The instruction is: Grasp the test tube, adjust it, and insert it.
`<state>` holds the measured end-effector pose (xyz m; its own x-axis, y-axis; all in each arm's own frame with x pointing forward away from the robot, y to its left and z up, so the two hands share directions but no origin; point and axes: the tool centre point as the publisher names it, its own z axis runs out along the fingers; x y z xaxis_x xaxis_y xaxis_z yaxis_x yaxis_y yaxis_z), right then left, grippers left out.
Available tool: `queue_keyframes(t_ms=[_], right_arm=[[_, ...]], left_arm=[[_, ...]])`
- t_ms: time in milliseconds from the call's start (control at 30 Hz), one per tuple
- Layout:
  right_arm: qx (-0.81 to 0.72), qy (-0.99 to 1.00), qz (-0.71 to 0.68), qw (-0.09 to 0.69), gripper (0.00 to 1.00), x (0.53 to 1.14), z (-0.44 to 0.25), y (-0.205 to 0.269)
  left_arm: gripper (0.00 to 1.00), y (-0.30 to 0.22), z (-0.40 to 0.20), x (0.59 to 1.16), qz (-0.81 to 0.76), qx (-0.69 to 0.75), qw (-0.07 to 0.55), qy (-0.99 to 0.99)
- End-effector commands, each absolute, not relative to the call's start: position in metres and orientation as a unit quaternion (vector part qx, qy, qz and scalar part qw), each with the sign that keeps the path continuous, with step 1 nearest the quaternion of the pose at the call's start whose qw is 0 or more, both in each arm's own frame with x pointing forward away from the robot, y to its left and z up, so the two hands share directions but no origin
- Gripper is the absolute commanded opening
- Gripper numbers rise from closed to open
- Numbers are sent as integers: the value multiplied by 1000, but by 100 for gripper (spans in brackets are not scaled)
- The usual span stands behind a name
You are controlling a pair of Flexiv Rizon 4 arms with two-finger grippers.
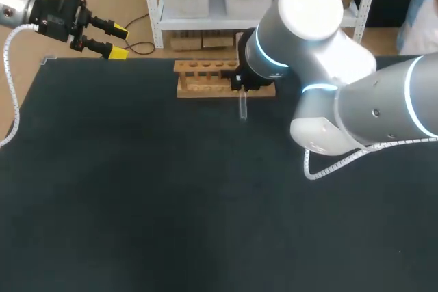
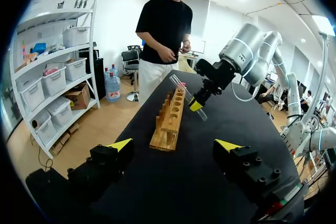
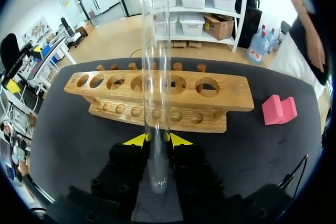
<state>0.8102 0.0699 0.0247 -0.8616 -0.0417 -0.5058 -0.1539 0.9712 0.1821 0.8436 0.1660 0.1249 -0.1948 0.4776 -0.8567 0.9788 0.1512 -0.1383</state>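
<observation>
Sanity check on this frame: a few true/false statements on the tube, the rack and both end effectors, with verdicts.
1. The right end effector is shut on the test tube, close to the wooden rack. True.
2. The test tube is already seated in a rack hole. False: it is held clear of the rack, and every hole in view is empty.
3. The left end effector is shut on the rack. False: it is open, holds nothing and is well apart from the rack.
4. A pink block lies on the table beside one end of the rack. True.
</observation>
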Motion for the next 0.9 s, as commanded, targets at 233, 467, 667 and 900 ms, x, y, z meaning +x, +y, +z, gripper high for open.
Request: queue_keyframes(t_ms=[233,467,667,900], right_arm=[[-28,954,88,287,0,790,56,55],[-22,951,65,301,0,782,80,42],[-15,951,53,304,0,772,99,29],[-16,952,46,303,0,765,110,20]], left_arm=[[100,166,124,843,-369,537,340,678],[100,166,124,843,-369,537,340,678],[100,166,124,843,-369,537,340,678],[100,166,124,843,-369,537,340,678]])
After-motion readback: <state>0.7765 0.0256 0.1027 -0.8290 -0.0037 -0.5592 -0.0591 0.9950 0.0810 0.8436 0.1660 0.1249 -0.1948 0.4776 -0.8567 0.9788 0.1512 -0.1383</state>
